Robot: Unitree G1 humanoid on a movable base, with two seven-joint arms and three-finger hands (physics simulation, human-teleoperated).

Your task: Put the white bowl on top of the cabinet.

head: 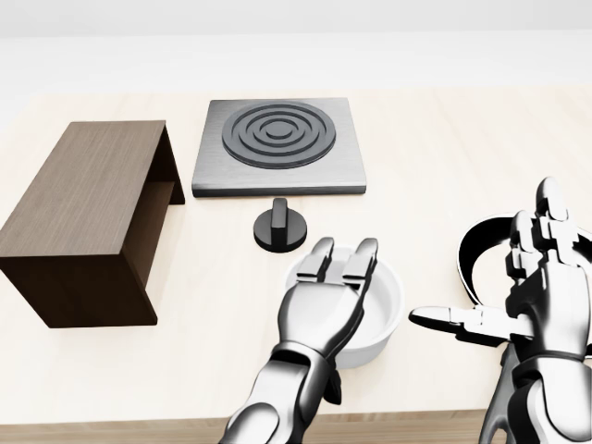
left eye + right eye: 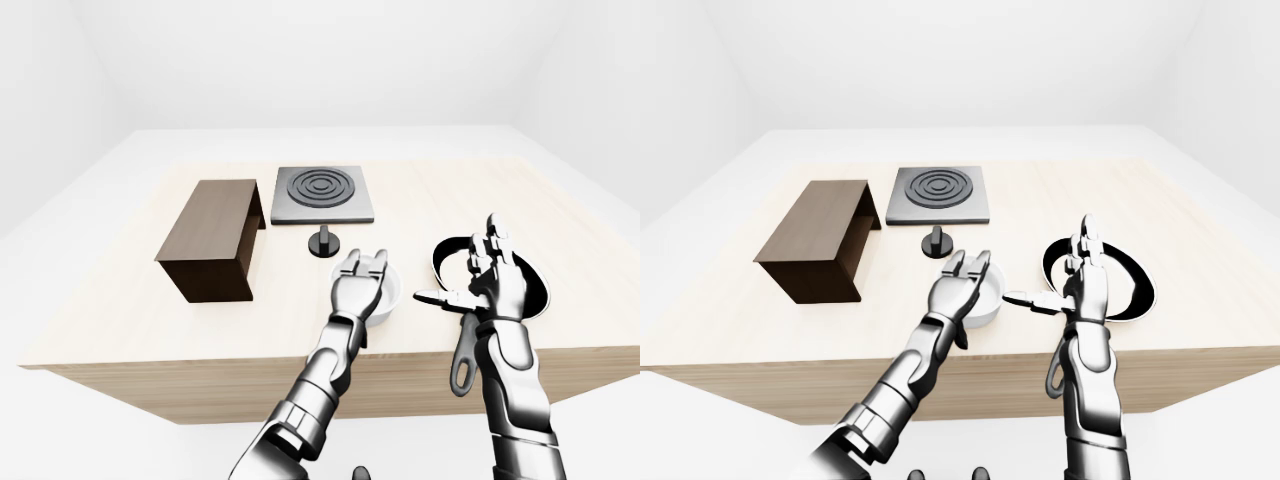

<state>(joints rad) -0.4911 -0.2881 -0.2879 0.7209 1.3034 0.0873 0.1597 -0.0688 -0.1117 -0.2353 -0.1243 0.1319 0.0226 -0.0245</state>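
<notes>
Head view: a black knob (image 1: 279, 227) stands just above the plain, round white bowl (image 1: 375, 314); left hand (image 1: 322, 310) covers it, fingers (image 1: 361, 263) open, perhaps touching; right hand (image 1: 541, 291) open.

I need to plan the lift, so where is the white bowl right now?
In the head view the white bowl sits low and centre on the table, under the open left hand, below the black knob and left of the pan.
</notes>
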